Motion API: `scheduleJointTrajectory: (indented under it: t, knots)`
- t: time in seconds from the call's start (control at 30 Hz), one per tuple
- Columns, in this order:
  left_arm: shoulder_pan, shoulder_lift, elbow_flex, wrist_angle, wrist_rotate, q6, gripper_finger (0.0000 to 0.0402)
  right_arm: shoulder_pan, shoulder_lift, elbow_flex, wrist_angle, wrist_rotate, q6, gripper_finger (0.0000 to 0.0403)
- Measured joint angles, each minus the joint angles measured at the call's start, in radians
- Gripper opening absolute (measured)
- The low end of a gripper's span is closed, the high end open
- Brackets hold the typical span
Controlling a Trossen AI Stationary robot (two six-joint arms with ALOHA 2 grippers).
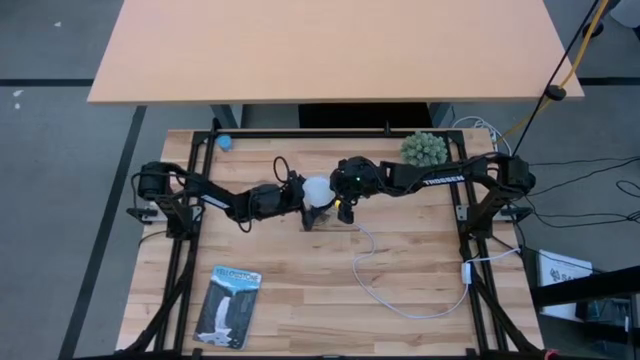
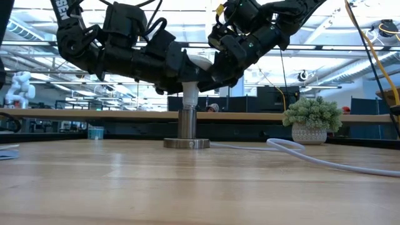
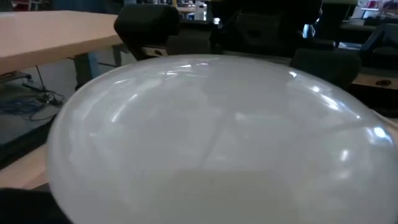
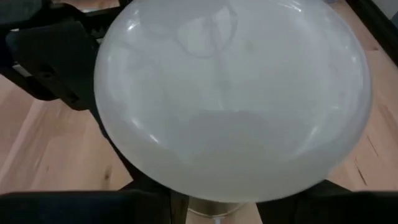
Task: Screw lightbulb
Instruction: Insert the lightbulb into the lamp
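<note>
Lightbulb (image 2: 195, 69) is upright, neck down in the socket (image 2: 187, 125), which stands on a round metal base at mid-counter (image 1: 300, 320). Globe sits between the two arms; it fills both wrist views, so both cameras are right up against it.

Left gripper (image 1: 296, 193) is at the globe from the left side, right gripper (image 1: 344, 200) from the right. Both look to be touching or nearly touching the bulb. Jaws state: left open, right part open. The globe and arm bodies partly hide the jaws in every view, so no call on which arm, if any, actually has a grip.

Progress, my read: bulb is already placed and aligned in the socket, so the pick and insert look done. How far the thread is engaged isn't visible; the white neck shows above the metal collar and the screw base is hidden. Remaining is likely turning it home and letting go.

Around it: white cord (image 1: 395, 290) runs from the socket toward the right edge, small potted plant (image 1: 424, 150) behind the right arm, blue packaging card (image 1: 229, 306) near the front left, well apart.
</note>
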Motion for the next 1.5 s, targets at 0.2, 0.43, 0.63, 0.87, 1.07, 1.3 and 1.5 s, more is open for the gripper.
scheduleJointTrajectory:
  t: [0.2,0.43,0.63,0.87,1.07,1.3,1.5]
  knots:
    - [-0.019,0.000,0.000,-0.006,-0.001,-0.003,0.0378,0.001,0.000,0.000,-0.001,-0.003,0.008,0.0139]
    - [-0.012,0.000,0.000,-0.039,-0.001,0.002,0.0378,0.000,-0.037,0.002,-0.031,0.005,0.008,0.0139]
    - [-0.014,0.000,0.000,-0.036,0.000,0.007,0.0378,0.000,-0.082,0.002,-0.065,0.008,0.000,0.0139]
    - [-0.016,0.000,-0.010,-0.029,0.003,0.030,0.0378,0.008,-0.076,0.003,-0.104,0.008,-0.002,0.0139]
    - [-0.003,0.000,-0.064,0.034,-0.010,0.028,0.0378,0.011,-0.076,0.003,-0.103,0.012,0.001,0.0139]
    - [-0.013,0.000,-0.066,0.070,-0.001,0.043,0.0378,0.012,-0.076,0.003,-0.103,0.013,0.005,0.0139]
    - [-0.031,0.000,-0.066,0.076,0.010,0.058,0.0378,0.011,-0.076,0.002,-0.137,0.014,0.003,0.0139]
